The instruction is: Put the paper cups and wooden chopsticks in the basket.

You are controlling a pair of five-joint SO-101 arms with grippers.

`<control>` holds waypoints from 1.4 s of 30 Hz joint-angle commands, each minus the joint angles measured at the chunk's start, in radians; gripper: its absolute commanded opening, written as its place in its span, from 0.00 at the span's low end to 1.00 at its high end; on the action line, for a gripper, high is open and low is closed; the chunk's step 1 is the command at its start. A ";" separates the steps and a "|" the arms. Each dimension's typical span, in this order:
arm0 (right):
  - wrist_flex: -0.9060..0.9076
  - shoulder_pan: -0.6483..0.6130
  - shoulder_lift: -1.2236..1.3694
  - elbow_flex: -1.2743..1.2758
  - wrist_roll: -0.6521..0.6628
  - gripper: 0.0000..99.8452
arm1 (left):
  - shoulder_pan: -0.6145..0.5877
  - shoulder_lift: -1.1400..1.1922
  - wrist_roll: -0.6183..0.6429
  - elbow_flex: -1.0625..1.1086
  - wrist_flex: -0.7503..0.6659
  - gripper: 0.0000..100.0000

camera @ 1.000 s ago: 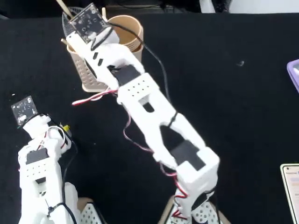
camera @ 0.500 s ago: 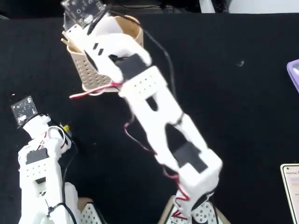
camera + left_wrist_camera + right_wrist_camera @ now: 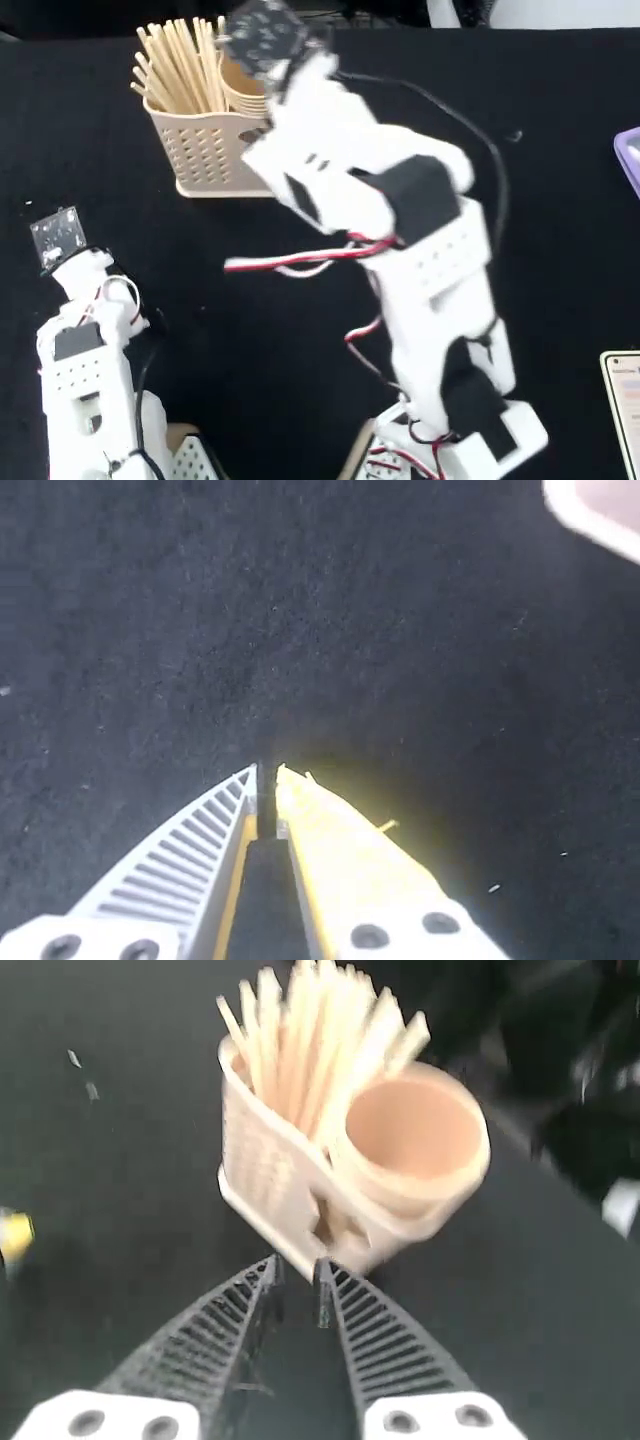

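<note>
**Basket loaded, both arms empty-handed**

Nearest me, at the near left corner of the worktop [image 3: 560, 200], the left arm [image 3: 85, 350] sat folded low over its base. The left fingers [image 3: 320, 830] were pressed together with nothing between them and pointed down at bare black cloth. I judged that a parked pose, kept to its own corner so the other arm had free room.

The right arm [image 3: 430, 260] rose from its base at the near edge and stood tall over the middle of the worktop, its wrist tipped toward the far left corner. The right fingers [image 3: 375, 1330] were narrow, only a slim gap between the tips, and gripped nothing. They hung above the worktop just short of the basket [image 3: 280, 1210] and apart from it, aimed at its near wall.

The basket stood upright close to the far edge, toward the far left corner. The wooden chopsticks [image 3: 180, 65] stood on end in a fanned bundle in the part nearer the left edge, leaning on the walls, which is what held them up. The paper cups [image 3: 245, 95] sat nested, mouth up, in the other part beside them, their rims above the basket's rim.

I saw no cup or chopstick lying loose on the cloth, so I took the task to be as good as done.
</note>
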 commanded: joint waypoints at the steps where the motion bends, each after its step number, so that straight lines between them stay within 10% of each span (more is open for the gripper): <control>1: 0.129 0.083 -0.079 -0.053 -0.009 0.01 | 0.002 -0.199 -0.018 0.021 0.075 0.03; 10: 0.041 0.262 -0.344 0.334 -0.081 0.01 | 0.117 -0.769 -0.115 0.173 0.328 0.03; 25: -0.324 0.331 -1.190 1.498 -0.075 0.01 | 0.228 -0.743 -0.183 0.277 0.270 0.03; 42: -0.396 0.427 -1.709 2.074 -0.081 0.01 | 0.395 -0.741 -0.181 0.312 0.325 0.03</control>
